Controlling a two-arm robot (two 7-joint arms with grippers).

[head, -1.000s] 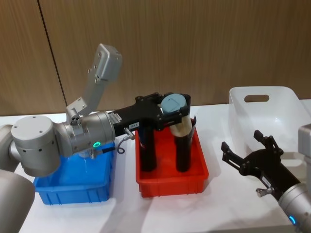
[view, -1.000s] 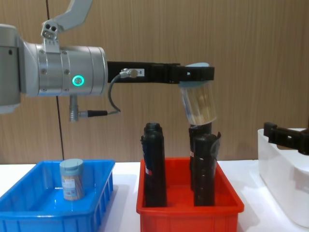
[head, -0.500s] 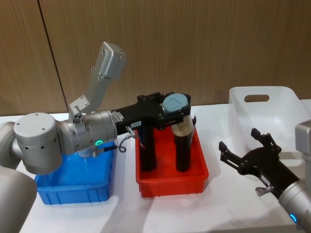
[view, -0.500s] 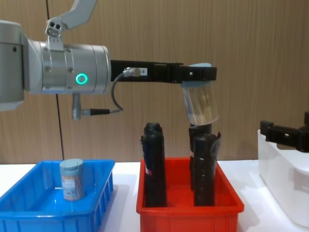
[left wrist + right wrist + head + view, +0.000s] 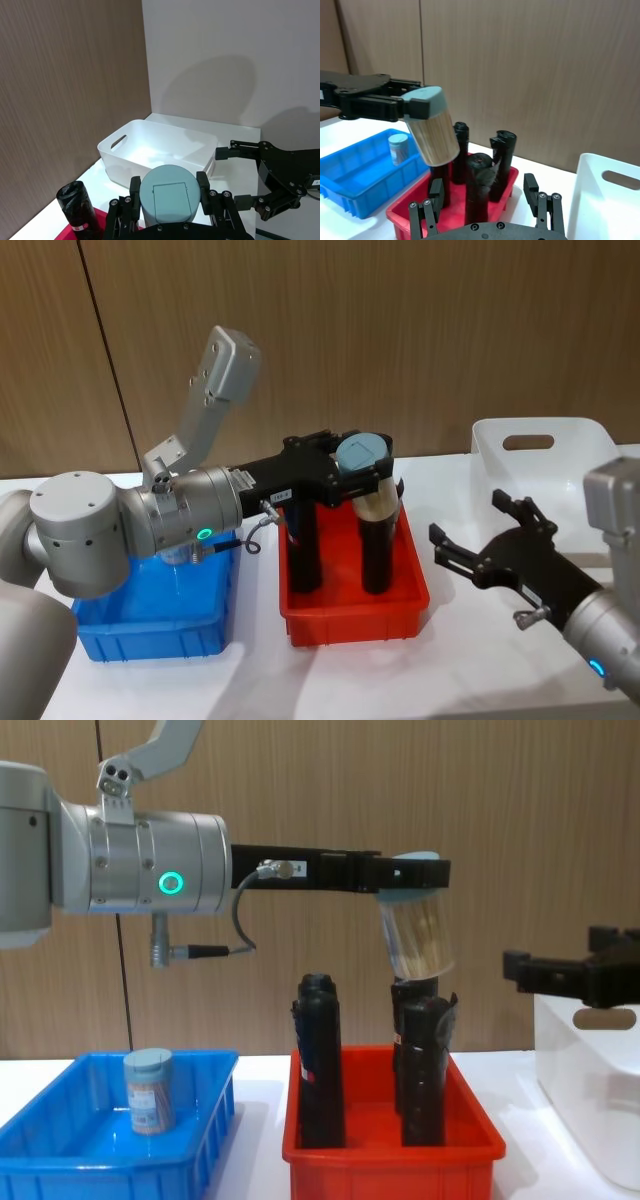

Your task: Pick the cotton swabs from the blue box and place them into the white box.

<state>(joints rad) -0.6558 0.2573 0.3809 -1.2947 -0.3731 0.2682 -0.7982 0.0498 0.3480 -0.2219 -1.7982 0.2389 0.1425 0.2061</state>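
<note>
My left gripper [image 5: 360, 466] is shut on a cotton swab jar [image 5: 371, 500] by its pale blue lid and holds it tilted in the air over the red bin. The jar hangs above the black cylinders [image 5: 418, 935] and its lid fills the space between the fingers [image 5: 166, 194]. A second cotton swab jar [image 5: 149, 1091] stands in the blue box [image 5: 60, 1160]. My right gripper [image 5: 467, 518] is open and empty, between the red bin and the white box [image 5: 575, 436]. It is to the right of the held jar [image 5: 431, 130] and apart from it.
The red bin [image 5: 350, 622] sits between the blue box [image 5: 150, 635] and the white box [image 5: 580, 1060]. It holds tall black cylinders [image 5: 320, 1060] directly under the held jar. A wood-panel wall stands behind the table.
My right gripper has moved left, away from the white box and toward the red bin and the held jar. The left arm with its jar has barely shifted.
</note>
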